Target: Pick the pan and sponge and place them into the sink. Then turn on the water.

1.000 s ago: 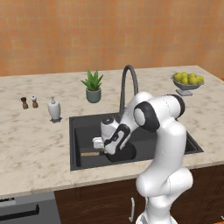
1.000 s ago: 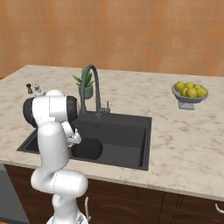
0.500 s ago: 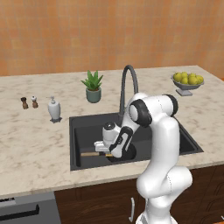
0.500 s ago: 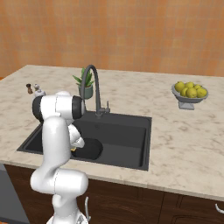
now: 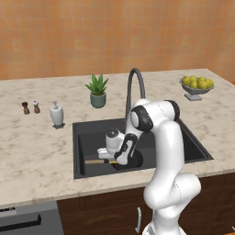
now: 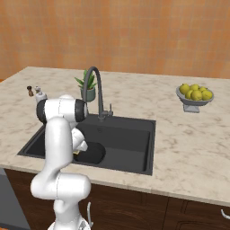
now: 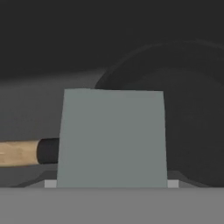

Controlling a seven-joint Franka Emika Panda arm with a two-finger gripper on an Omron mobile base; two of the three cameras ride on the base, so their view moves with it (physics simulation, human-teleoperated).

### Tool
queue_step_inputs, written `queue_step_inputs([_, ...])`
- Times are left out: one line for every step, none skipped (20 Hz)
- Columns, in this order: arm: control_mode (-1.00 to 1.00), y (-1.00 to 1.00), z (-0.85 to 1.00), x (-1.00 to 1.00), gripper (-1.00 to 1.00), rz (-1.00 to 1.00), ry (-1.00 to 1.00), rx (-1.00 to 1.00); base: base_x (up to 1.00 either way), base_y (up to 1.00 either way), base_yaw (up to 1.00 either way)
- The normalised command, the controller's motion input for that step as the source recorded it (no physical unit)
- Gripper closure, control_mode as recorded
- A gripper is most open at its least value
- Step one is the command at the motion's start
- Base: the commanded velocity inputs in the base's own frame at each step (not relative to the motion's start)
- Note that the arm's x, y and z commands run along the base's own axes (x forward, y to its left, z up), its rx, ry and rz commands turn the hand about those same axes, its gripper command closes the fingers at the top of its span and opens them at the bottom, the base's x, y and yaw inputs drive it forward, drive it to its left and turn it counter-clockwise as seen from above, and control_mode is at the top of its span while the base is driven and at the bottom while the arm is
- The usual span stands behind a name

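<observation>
The dark grey sink [image 5: 183,142] holds the black pan [image 5: 131,160], its wooden handle [image 5: 93,161] pointing left. My gripper [image 5: 114,159] is low inside the basin, just above the joint of pan and handle, shut on the sponge [image 7: 112,138]. The sponge's grey-green face hides the fingertips in the hand view. A sliver of its yellow side [image 6: 76,154] peeks out beside the pan [image 6: 92,152]. Behind the sponge lie the pan [image 7: 192,131] and handle [image 7: 17,152]. The arched faucet [image 5: 133,87] stands behind the basin, with no water running from it.
A potted plant [image 5: 97,91] stands behind the sink, and a soap dispenser [image 5: 57,114] and two small shakers [image 5: 30,108] sit to its left. A bowl of lemons [image 5: 197,85] is at the back right. The right half of the basin [image 6: 130,143] is bare.
The arm has lowered the hand with the sponge deeper into the sink, down and slightly left toward the pan's handle. The pan has not moved.
</observation>
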Motion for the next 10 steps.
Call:
queue_step_inputs([-1.0, -0.02, -0.21, 0.24, 1.0, 0.0, -0.02, 0.0, 0.0, 0.0, 0.0])
queue_step_inputs([-1.0, -0.01, -0.2, 0.27, 1.0, 0.0, -0.01, 0.0, 0.0, 0.0, 0.0])
queue_step_inputs([-1.0, -0.04, -0.19, 0.29, 1.0, 0.0, -0.01, 0.0, 0.0, 0.0, 0.0])
queue_step_inputs([-1.0, -0.04, -0.19, 0.29, 1.0, 0.0, -0.01, 0.0, 0.0, 0.0, 0.0])
queue_step_inputs([-1.0, -0.01, -0.19, 0.27, 1.0, 0.0, 0.0, 0.0, 0.0, 0.0, 0.0])
queue_step_inputs([-1.0, 0.0, -0.17, 0.25, 1.0, 0.0, 0.0, 0.0, 0.0, 0.0, 0.0])
queue_step_inputs([-1.0, 0.0, -0.17, 0.24, 1.0, 0.0, 0.0, 0.0, 0.0, 0.0, 0.0])
queue_step_inputs([-1.0, -0.01, -0.16, 0.22, 1.0, 0.0, 0.0, 0.0, 0.0, 0.0, 0.0])
queue_step_inputs([-1.0, -0.01, -0.13, 0.19, -1.0, 0.0, 0.0, 0.0, 0.0, 0.0, 0.0])
queue_step_inputs([-1.0, 0.0, -0.11, 0.17, -1.0, 0.0, 0.0, 0.0, 0.0, 0.0, 0.0])
